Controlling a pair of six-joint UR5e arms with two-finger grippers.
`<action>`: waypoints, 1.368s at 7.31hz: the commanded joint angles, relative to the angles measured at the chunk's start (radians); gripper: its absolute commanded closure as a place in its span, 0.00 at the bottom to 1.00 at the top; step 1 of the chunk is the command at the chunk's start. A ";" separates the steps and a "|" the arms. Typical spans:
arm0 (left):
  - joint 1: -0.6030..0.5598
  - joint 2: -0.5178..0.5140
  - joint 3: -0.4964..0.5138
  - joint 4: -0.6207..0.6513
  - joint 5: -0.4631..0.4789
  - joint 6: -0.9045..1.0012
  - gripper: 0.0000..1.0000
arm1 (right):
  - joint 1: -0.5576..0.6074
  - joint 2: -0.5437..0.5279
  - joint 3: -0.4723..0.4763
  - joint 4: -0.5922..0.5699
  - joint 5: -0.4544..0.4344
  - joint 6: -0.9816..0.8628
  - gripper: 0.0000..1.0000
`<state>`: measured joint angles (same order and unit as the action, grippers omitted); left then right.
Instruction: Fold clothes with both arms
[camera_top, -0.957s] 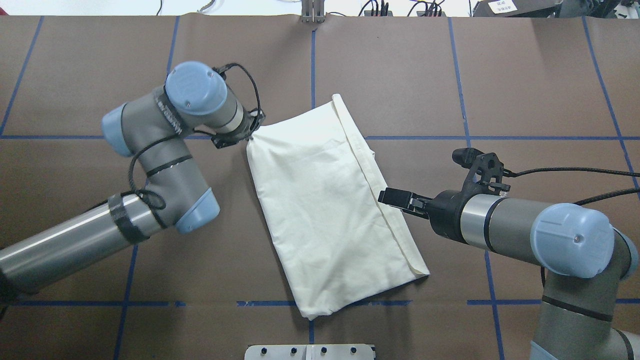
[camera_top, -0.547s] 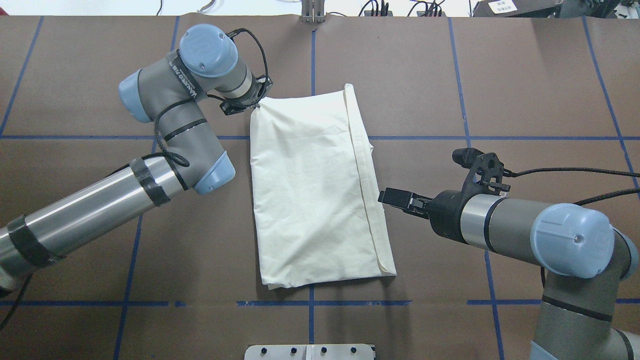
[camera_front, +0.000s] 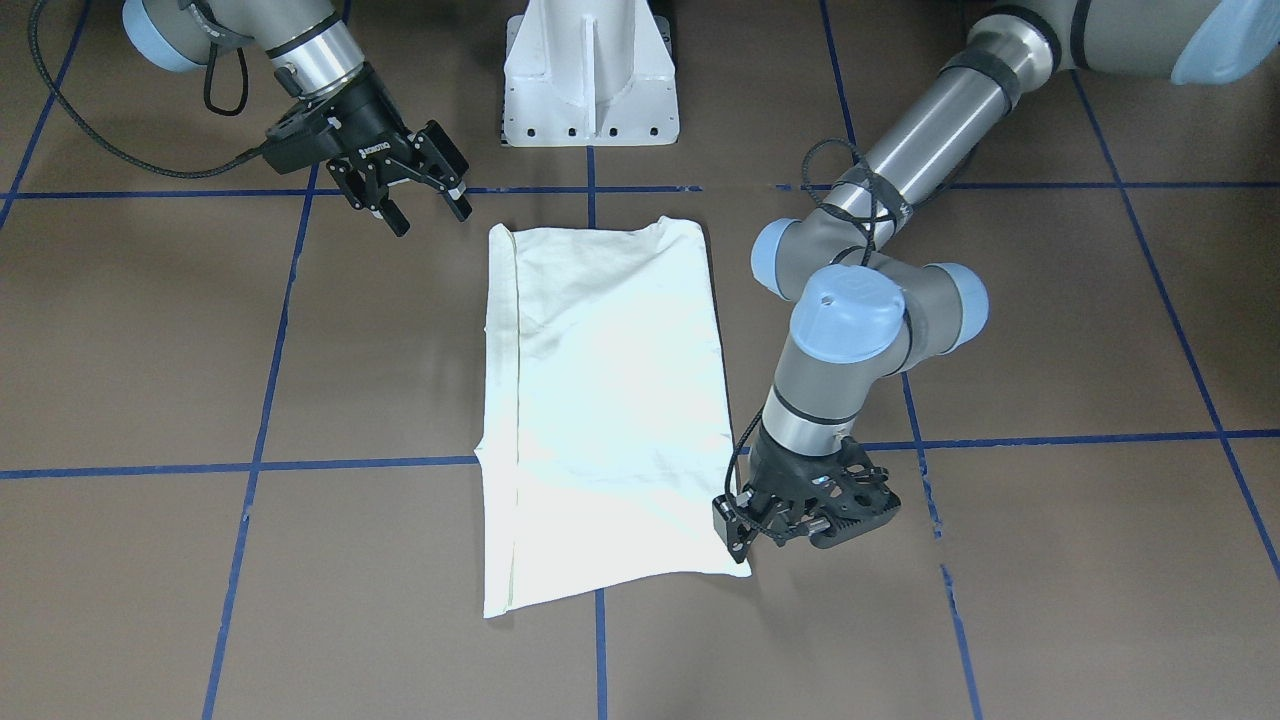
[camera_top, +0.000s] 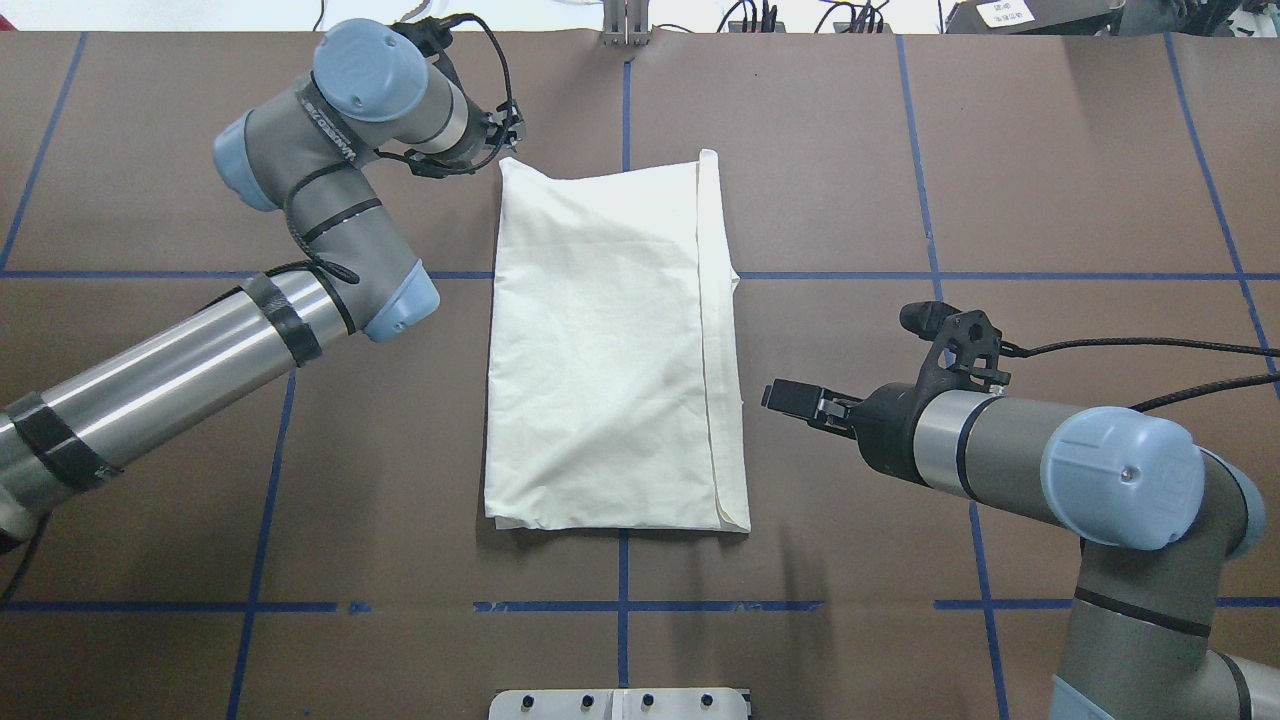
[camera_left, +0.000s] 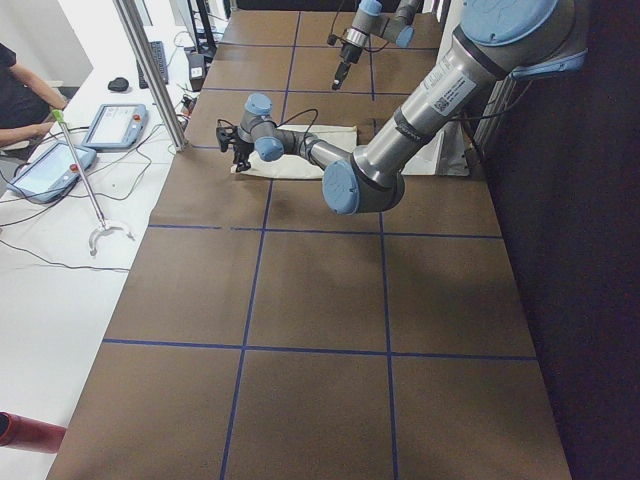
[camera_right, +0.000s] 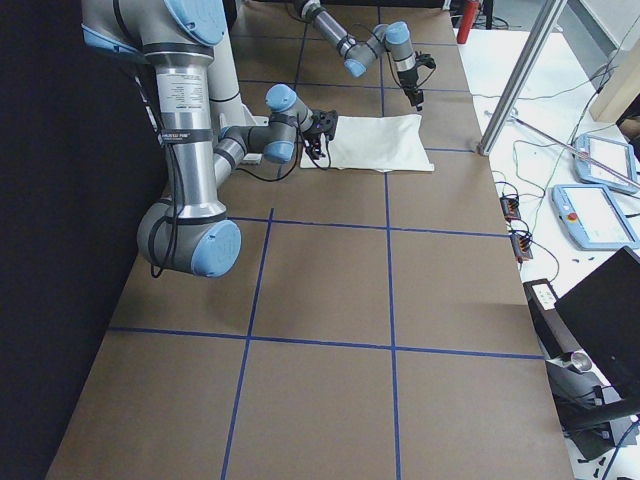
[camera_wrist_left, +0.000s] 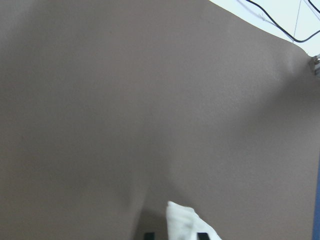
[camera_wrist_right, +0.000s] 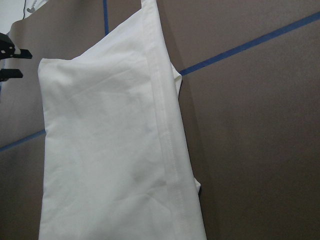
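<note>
The shirt (camera_top: 610, 340) lies folded into a long rectangle, plain pale side up, square to the blue tape lines; its print is hidden. It also shows in the front view (camera_front: 600, 400) and the right wrist view (camera_wrist_right: 110, 150). My left gripper (camera_top: 497, 150) points down at the shirt's far left corner (camera_front: 738, 540). In the left wrist view its fingertips (camera_wrist_left: 202, 235) stand apart on either side of that flat corner (camera_wrist_left: 187, 225). My right gripper (camera_top: 768, 396) is open and empty (camera_front: 428, 208), just off the shirt's right edge, not touching it.
The white pedestal base (camera_front: 590, 80) stands at the table's near edge. Cables (camera_top: 750, 15) run along the far edge. Tablets (camera_left: 115, 125) and a metal pole (camera_left: 150, 70) stand on the white bench beyond the table. Blue tape lines (camera_top: 930, 275) cross the brown table.
My left arm pulled the far left corner away from the robot, swinging the slanted shirt square to the tape lines. The bunched corner now lies flat. The right gripper barely moved.
</note>
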<state>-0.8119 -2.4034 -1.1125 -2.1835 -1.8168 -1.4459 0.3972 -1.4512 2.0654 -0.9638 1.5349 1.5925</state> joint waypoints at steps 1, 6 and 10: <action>-0.027 0.094 -0.219 0.101 -0.081 0.036 0.00 | 0.005 0.058 -0.037 -0.142 0.002 -0.104 0.00; -0.030 0.302 -0.648 0.275 -0.144 0.124 0.00 | -0.028 0.400 -0.270 -0.618 0.033 -0.314 0.00; -0.029 0.303 -0.647 0.263 -0.144 0.124 0.00 | -0.028 0.455 -0.346 -0.691 0.142 -0.319 0.00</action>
<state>-0.8420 -2.1006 -1.7572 -1.9188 -1.9602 -1.3219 0.3699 -1.0075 1.7248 -1.6128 1.6468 1.2744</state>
